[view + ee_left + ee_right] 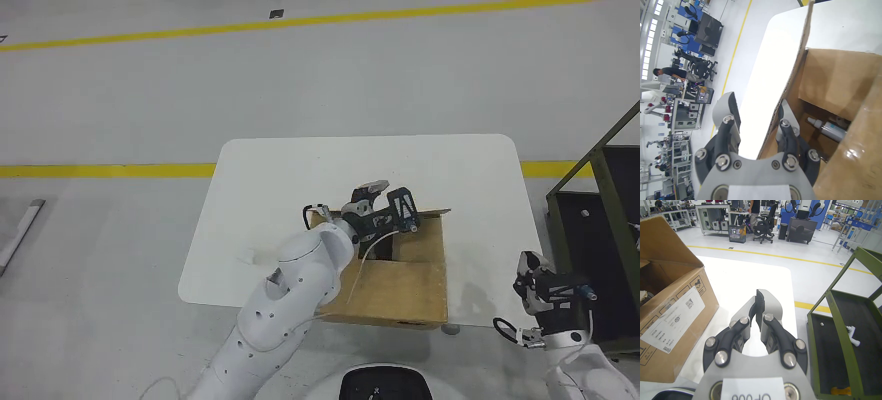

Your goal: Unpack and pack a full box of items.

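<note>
Open brown corrugated cardboard box [400, 285], toward 5 o'clock on the white rounded-corner table [290, 190], reaching the table's rim at 6 o'clock. Upright flaps along the 12 o'clock side, raw fluted edges showing. Flat cardboard panel over the 6 o'clock half, dark opening in the 12 o'clock half. Smooth white printed paper label [674, 321] stuck flat on the 3 o'clock outer wall.

Down on the box floor, a white cylindrical plastic bottle [831, 130] with a small nozzle cap, lying on its side. Behind it a rounded item, too hidden to name.

Left gripper [385, 200] at the box's 12 o'clock wall, spread wide and straddling the upright flap. One finger [728, 111] outside over the tabletop, the other [786, 115] inside the box, fluted cardboard edge in the gap between.

Right gripper [758, 308] at 3 o'clock from the box, by the table's 3 o'clock rim. Ribbed black pads drawn together, nothing between them.

Broad run of white tabletop from 9 round to 1 o'clock of the box. Narrower strip at 3 o'clock between box wall and table rim.

Just past that rim, an olive-green metal cart [840, 328] with angular frame posts and a dark-lined tray. In the tray a small white plastic piece [852, 335] and a yellow item [840, 390], partly cut off.
</note>
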